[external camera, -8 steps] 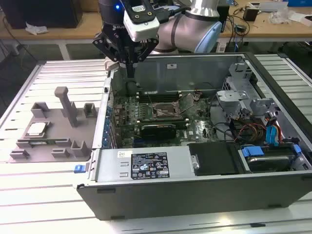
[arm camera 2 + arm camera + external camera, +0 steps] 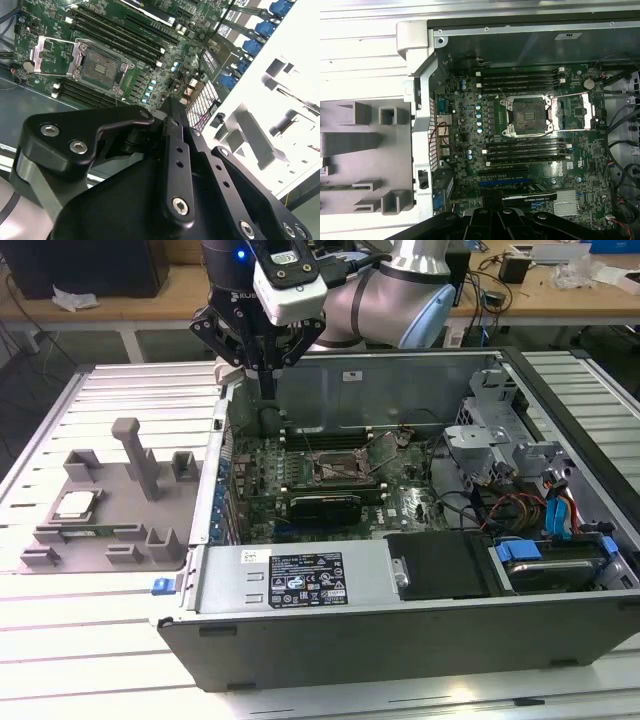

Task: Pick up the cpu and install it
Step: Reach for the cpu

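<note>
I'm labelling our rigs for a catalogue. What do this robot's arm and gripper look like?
The arm is rounded silver-grey metal with a pale blue joint cap. The gripper is black, built of angular hinged links with silver screw heads seen in the second wrist view. A white camera box sits at the wrist, and a small blue light glows near it.

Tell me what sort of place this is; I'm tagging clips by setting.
Probably a robotics lab: open computer case on a slatted table, grey parts fixture beside it, cluttered workbenches behind.
</note>
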`<action>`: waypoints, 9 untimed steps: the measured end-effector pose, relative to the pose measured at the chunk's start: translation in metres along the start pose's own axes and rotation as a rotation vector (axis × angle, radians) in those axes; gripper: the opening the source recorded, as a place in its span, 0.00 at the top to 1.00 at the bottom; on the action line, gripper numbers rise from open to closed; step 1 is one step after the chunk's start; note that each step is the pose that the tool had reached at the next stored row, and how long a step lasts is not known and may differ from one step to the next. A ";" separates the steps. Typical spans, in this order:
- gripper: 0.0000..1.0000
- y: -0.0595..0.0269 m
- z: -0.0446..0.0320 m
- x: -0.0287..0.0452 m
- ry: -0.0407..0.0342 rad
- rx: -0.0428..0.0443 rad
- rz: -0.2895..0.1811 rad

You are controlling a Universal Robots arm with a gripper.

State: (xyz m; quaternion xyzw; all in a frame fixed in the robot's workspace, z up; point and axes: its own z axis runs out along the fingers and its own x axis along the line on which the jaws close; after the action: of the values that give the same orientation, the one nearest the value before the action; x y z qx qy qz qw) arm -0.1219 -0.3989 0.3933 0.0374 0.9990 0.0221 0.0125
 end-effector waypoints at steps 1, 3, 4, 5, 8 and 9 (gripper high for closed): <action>0.89 0.0000 0.0000 0.0000 0.0000 0.0000 0.000; 0.89 0.0000 0.0000 0.0000 0.0000 0.0000 0.000; 0.89 0.0000 0.0000 0.0000 0.0000 0.0000 0.000; 0.89 0.0000 0.0000 0.0000 0.0000 0.0000 0.000; 0.89 -0.0002 -0.0001 0.0036 0.0000 0.0001 0.000; 0.89 -0.0003 -0.0001 0.0049 0.0000 0.0000 0.000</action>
State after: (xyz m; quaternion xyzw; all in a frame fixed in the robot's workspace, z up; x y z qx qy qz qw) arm -0.1268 -0.3988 0.3933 0.0374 0.9990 0.0221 0.0125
